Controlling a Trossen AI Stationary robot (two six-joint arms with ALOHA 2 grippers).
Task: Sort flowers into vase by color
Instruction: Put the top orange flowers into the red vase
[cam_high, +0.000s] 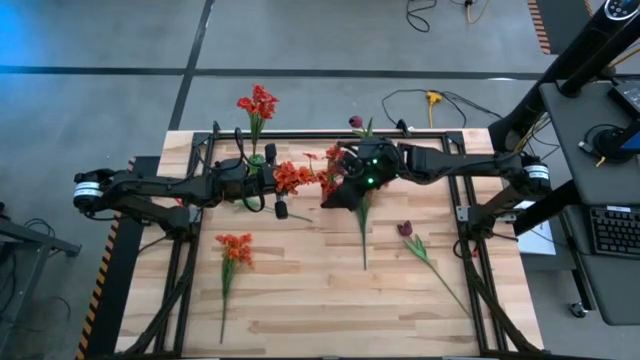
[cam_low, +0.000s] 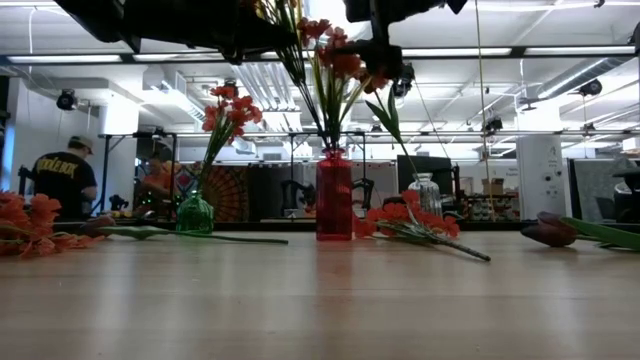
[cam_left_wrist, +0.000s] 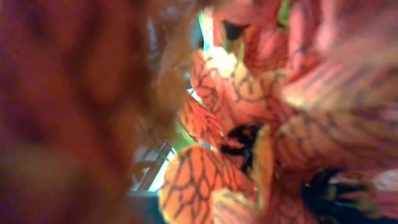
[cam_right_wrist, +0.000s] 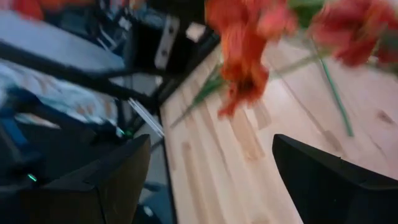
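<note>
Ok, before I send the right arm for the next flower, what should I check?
1. Right gripper empty: ok. Jaws open, nothing between them.
2. Left wrist view clear: not ok. Orange blooms fill it.
3. Red vase upright: ok. It stands with stems in it.
4. All flowers sorted: not ok. An orange flower and a maroon flower lie flat on the table.
5. Gap between the arms: cannot tell. The left gripper and the right gripper sit close together over the table's middle.
</note>
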